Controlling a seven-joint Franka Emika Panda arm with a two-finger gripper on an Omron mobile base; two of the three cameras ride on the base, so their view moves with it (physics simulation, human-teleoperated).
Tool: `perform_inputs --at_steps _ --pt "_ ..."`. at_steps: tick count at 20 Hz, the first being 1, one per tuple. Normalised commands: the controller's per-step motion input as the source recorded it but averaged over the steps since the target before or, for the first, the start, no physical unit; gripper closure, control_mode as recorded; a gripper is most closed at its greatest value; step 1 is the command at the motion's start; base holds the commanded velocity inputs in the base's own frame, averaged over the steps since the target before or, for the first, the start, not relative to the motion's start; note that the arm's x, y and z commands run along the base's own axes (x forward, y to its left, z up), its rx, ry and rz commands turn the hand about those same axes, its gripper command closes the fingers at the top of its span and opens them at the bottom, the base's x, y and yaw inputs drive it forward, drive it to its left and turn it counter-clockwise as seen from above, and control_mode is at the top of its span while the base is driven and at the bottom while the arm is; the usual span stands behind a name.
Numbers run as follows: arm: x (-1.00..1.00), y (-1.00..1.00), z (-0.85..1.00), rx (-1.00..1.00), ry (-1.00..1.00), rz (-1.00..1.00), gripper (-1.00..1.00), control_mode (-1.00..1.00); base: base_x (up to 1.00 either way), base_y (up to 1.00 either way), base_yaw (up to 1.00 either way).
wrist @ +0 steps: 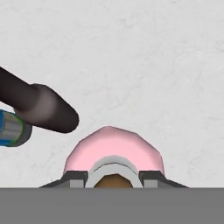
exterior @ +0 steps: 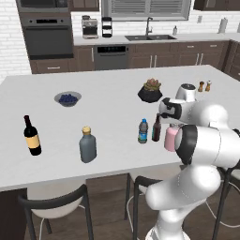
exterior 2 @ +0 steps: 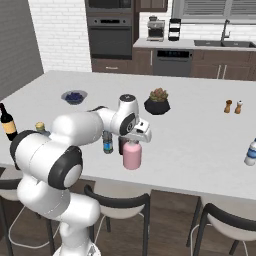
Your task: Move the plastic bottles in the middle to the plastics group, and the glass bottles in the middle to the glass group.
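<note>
Pink bottle [exterior 2: 132, 156] near counter [exterior 2: 200, 145] front edge, upright, just right of dark brown bottle [exterior 2: 121, 145] and water bottle [exterior 2: 107, 142]. I judge it glass: rigid, smooth, breakable, bottom-heavy; best held at neck. Gripper [exterior 2: 133, 141] directly above, fingers [wrist: 75, 178] pinched on neck either side of tan stopper [wrist: 113, 182].

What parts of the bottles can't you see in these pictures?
- Pink bottle: in the left base view the arm covers its right side.
- Pink bottle's stopper: in the hand view the gripper's grey body hides part of it.
- Grey flask: in the right base view the arm hides all but its cap.
- Water bottle: half hidden behind the arm there.
</note>
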Motion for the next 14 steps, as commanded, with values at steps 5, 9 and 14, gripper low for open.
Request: perform_inputs --at_steps 5,9,14 --pt "-0.46 -0.07 0.14 0.02 -0.02 -0.07 1.00 -1.00 0.00 0.00 0.00" --pt "-0.89 0.04 0.42 0.08 -0.01 0.00 1.00 -1.00 0.00 0.00 0.00" --pt "-0.70 0.47 0.43 0.06 -0.04 0.00 1.00 -1.00 0.00 0.00 0.00"
